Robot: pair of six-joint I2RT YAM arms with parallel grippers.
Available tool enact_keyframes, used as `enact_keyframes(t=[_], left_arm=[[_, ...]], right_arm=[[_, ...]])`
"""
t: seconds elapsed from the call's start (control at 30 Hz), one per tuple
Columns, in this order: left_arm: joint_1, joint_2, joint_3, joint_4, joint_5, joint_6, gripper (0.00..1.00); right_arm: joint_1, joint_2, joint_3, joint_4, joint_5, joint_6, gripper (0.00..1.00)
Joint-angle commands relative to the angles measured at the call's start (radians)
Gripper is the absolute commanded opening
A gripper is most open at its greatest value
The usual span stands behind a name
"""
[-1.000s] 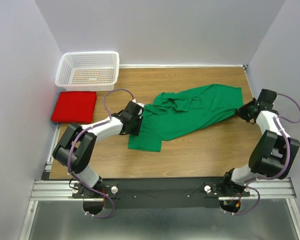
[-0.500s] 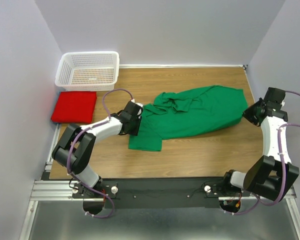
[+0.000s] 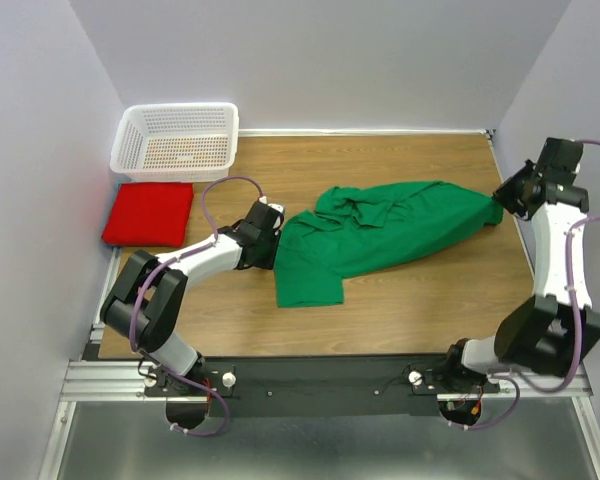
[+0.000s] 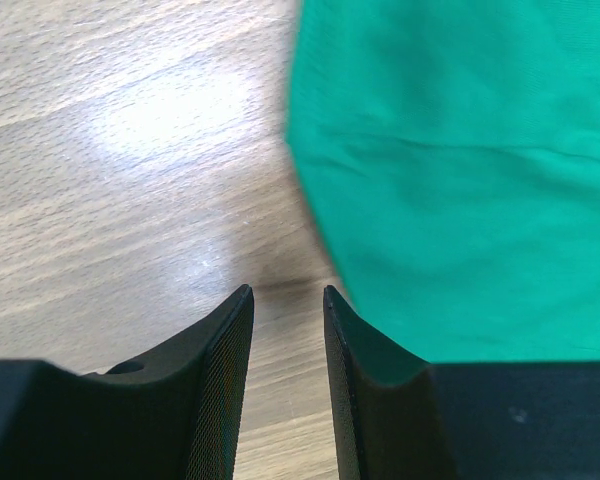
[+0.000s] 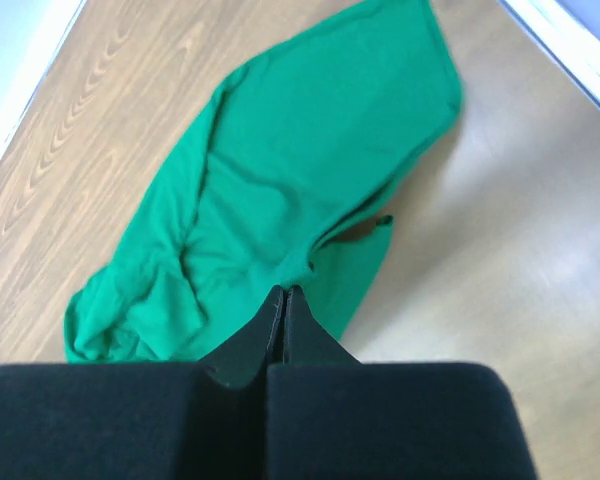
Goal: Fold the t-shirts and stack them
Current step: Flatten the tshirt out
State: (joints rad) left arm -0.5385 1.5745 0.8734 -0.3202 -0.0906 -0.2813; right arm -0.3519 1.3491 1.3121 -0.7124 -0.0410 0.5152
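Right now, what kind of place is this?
Probably a robot test cell, not a home: plain walls enclose a wooden table, the arms stand on an aluminium rail, and a green t-shirt and white basket are laid out.

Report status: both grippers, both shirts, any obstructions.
Left gripper open, empty, beside green t-shirt. Right gripper shut on its right end, cloth stretched out, unfolded. Red t-shirt folded, by basket. Nothing in the way.

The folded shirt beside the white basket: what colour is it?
The folded shirt is plain bright red, seen best in the top external view.
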Motion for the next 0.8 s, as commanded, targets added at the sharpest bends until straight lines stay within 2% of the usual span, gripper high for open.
enact_keyframes(t=[0.0, 0.07, 0.17, 0.2, 0.33, 0.5, 0.57, 0.67, 0.73, 0.77], left_arm=[[0.005, -0.014, -0.005, 0.000, -0.032, -0.010, 0.42], [0.006, -0.005, -0.001, 0.000, -0.032, -0.013, 0.42], [0.005, -0.002, -0.001, 0.004, -0.024, -0.013, 0.42], [0.006, -0.005, -0.002, 0.006, -0.026, -0.015, 0.42], [0.006, -0.040, -0.007, 0.018, -0.047, -0.022, 0.43], [0.011, -0.076, -0.001, 0.033, -0.075, -0.035, 0.45], [0.015, -0.099, -0.004, 0.043, -0.087, -0.042, 0.45], [0.021, -0.135, -0.010, 0.053, -0.127, -0.051, 0.45], [0.025, -0.154, -0.011, 0.059, -0.147, -0.059, 0.45], [0.031, -0.175, -0.014, 0.064, -0.155, -0.062, 0.45]], right_arm=[[0.013, 0.233, 0.094, 0.048, -0.082, -0.049, 0.01], [0.024, 0.383, 0.195, 0.064, -0.127, -0.056, 0.02], [0.062, 0.505, 0.312, 0.053, -0.129, -0.089, 0.19], [0.065, 0.531, 0.315, 0.051, -0.128, -0.084, 0.32], [0.083, 0.454, 0.227, 0.076, -0.053, -0.095, 0.52], [0.152, 0.291, 0.003, 0.108, -0.030, -0.113, 0.52], [0.180, 0.208, -0.131, 0.158, -0.083, -0.101, 0.52], [0.319, 0.164, -0.256, 0.235, -0.221, -0.095, 0.50], [0.402, 0.160, -0.283, 0.261, -0.238, -0.078, 0.50], [0.488, 0.163, -0.298, 0.275, -0.238, -0.066, 0.50]])
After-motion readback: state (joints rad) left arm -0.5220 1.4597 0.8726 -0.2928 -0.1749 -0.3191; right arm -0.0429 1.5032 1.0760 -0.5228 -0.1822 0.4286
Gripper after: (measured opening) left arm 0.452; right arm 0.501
